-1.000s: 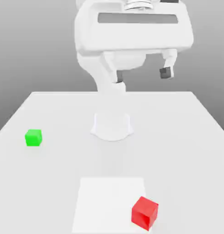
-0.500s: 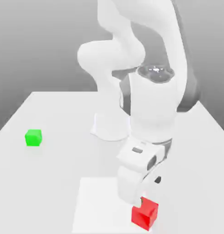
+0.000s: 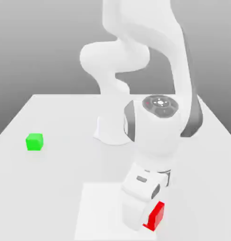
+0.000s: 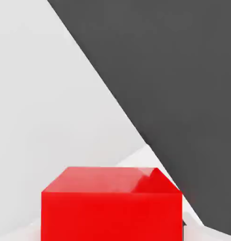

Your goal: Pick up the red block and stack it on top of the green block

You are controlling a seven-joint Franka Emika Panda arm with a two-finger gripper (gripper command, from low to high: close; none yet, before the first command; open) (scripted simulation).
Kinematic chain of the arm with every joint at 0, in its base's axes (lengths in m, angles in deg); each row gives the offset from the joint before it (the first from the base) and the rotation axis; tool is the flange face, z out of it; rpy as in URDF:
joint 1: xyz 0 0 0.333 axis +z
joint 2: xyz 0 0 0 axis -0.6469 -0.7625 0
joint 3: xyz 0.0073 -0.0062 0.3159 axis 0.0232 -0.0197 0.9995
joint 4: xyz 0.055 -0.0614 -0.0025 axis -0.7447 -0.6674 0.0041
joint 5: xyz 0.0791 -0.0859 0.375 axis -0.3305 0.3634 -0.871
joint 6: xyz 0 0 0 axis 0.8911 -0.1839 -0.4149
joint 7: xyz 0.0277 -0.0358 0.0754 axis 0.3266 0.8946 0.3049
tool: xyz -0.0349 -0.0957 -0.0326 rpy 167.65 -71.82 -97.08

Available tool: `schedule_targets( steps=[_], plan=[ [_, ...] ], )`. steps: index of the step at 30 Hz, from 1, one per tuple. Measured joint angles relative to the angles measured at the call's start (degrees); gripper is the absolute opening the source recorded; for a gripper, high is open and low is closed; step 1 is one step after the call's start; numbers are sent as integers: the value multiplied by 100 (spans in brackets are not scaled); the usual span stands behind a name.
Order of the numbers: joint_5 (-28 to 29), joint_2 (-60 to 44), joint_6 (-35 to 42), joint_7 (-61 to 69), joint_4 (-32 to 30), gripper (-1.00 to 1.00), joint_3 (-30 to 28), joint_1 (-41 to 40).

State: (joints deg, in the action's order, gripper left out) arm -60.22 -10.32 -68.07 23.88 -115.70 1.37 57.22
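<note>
The red block (image 3: 156, 215) rests on the table near the front, on the exterior view's right. Most of it is covered by my gripper (image 3: 144, 212), which has come down over it and is shut on it. In the hand view the red block (image 4: 112, 207) sits very close, with its top face and one side face visible. The green block (image 3: 34, 141) stands alone on the table at the exterior view's left, far from the gripper and untouched.
My white base (image 3: 115, 132) stands at the table's middle back. My arm bends down over the front right of the table (image 3: 51, 188). A lighter square patch (image 3: 101, 207) marks the surface under and beside the red block.
The hand has dropped from high above the table down onto the red block, covering most of it, and the gripper has gone from open to shut. The green block has stayed put.
</note>
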Motion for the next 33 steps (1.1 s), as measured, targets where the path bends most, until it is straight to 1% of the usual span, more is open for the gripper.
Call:
schedule_targets(
  steps=[4,7,10,16,23,28,30,33],
  plan=[
    [371,586,264,-622,-280,-100,-711,-443],
    [743,995,395,-1202,-518,-100,-1167,-1231],
    [1115,1380,503,-1783,-764,-100,-1459,-1995],
    [1766,2079,641,-2881,-1280,-100,-2027,-3177],
    [2398,2739,634,-4084,-1926,-100,-2708,-4780],
    [2709,3071,480,-4862,-2413,-100,-3090,-5944],
    [2690,2990,317,-4937,-2481,-100,-3192,-6052],
    [2538,2719,9,-4862,-2499,-100,-3320,-5955]
  ],
)
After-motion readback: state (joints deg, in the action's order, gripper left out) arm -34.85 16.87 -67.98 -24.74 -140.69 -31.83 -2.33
